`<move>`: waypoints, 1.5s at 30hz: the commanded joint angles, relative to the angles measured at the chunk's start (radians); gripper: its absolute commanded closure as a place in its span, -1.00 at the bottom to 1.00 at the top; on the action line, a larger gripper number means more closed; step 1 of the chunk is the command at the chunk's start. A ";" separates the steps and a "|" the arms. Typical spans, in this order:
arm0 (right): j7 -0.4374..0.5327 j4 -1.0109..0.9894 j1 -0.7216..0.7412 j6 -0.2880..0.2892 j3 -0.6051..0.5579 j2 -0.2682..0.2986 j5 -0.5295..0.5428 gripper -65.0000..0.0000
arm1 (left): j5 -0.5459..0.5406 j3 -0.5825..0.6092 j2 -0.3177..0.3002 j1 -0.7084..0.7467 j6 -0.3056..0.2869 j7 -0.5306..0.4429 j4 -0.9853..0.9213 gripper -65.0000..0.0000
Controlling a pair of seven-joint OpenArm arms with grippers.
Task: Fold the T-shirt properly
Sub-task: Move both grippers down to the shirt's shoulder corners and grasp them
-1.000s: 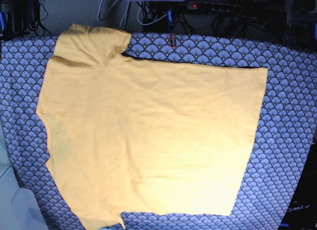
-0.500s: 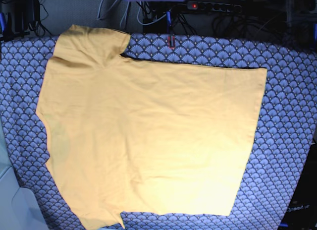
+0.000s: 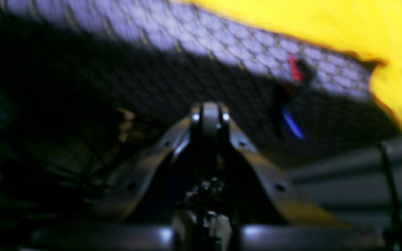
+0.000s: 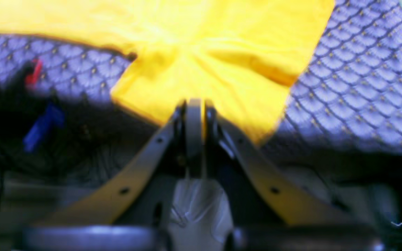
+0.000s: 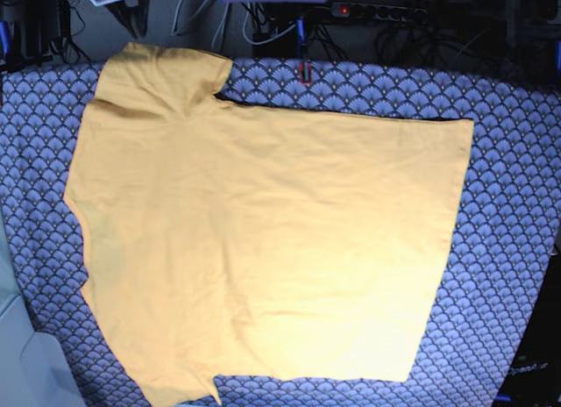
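While closed, right gripper [image 4: 194,104] hovers beside T-shirt [image 4: 201,52] sleeve.

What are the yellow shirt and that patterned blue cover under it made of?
T-shirt: looks like soft matte knit, probably cotton; it lies limp with shallow wrinkles and no shine.
Patterned cloth: seems a thin printed woven fabric, matte, draping over the table edge; the exact fibre cannot be told.

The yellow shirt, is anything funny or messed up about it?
Nothing looks torn or spilled. The T-shirt lies flat and unfolded on the patterned cloth, turned sideways, with one sleeve reaching the cloth's far edge. Its near edge runs off the base view.
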 commanded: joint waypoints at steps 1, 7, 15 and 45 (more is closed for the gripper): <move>-0.014 0.011 0.016 0.039 0.011 0.012 0.047 1.00 | -0.002 -0.025 0.000 0.022 -0.004 0.031 0.047 1.00; -0.330 0.007 0.210 0.202 0.160 0.063 0.320 1.00 | -0.060 -0.202 0.007 -0.091 -0.007 0.364 0.242 1.00; -0.641 -0.012 0.372 0.437 0.418 0.048 0.544 0.58 | -0.067 -0.308 0.008 -0.217 -0.014 0.656 0.345 1.00; -1.054 -0.394 0.666 0.632 0.693 -0.031 0.615 0.34 | -0.060 -0.386 0.007 -0.275 -0.012 0.686 0.339 1.00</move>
